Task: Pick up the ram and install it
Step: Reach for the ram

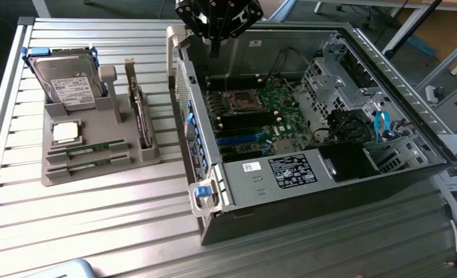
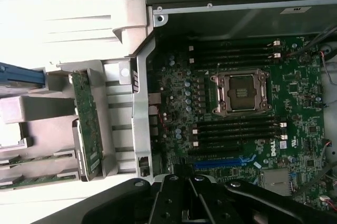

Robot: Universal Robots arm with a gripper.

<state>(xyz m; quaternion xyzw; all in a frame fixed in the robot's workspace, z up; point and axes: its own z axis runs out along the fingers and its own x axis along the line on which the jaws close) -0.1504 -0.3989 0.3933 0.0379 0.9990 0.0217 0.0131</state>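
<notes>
Two ram sticks lie in slots at the front of a grey holder on the exterior view's left. They also appear as green strips in the wrist view. My gripper hangs shut and holds nothing. It is high over the back-left corner of the open computer case, well apart from the holder. The motherboard lies below it, with empty black memory slots on either side of the processor socket.
The holder also carries a hard drive, a square silver processor chip and an upright green expansion card. The case's tall walls and drive cage ring the motherboard. Slatted metal table lies in front.
</notes>
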